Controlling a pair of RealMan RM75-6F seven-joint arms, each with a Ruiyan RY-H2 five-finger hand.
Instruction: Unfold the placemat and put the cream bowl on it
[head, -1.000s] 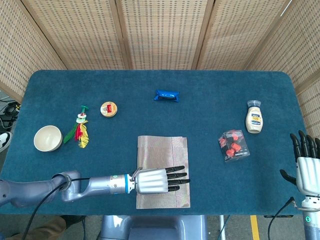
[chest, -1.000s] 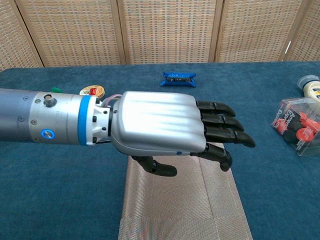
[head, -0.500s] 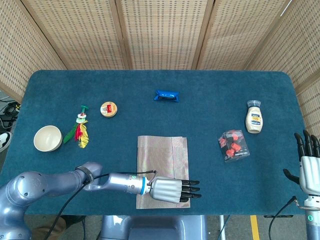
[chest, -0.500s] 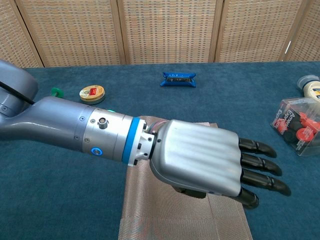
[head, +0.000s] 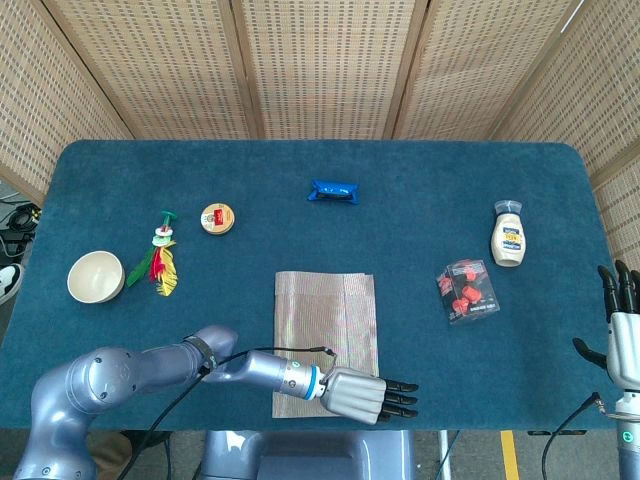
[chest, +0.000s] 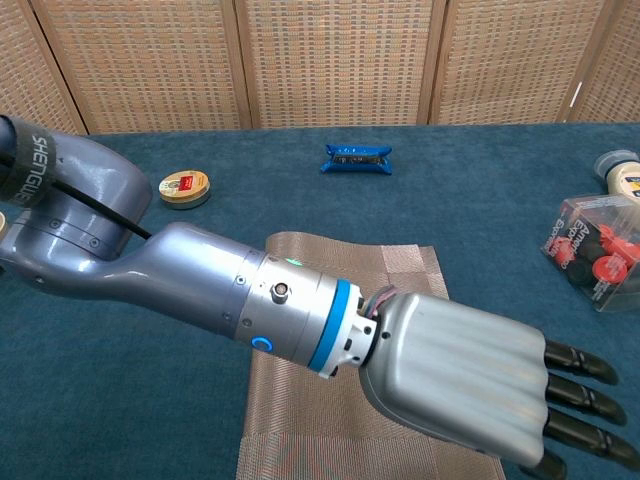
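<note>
The folded tan placemat (head: 325, 325) (chest: 380, 270) lies on the blue table near its front edge. My left hand (head: 365, 394) (chest: 470, 385) hovers flat over the mat's front right corner, fingers stretched out to the right and holding nothing. The cream bowl (head: 96, 277) stands upright at the far left of the table, well away from both hands; the chest view does not show it. My right hand (head: 622, 325) is at the right edge of the head view, over the table's right end, fingers apart and upright, empty.
A feathered toy (head: 160, 260) lies beside the bowl. A round tin (head: 217, 218) (chest: 185, 187), a blue packet (head: 333, 191) (chest: 357, 159), a mayonnaise bottle (head: 509, 236) (chest: 620, 172) and a clear box of red pieces (head: 467, 291) (chest: 597, 248) are spread over the table.
My left hand has slid toward the front edge and to the right along the placemat, reaching its front right corner. My right hand has moved slightly to the right.
</note>
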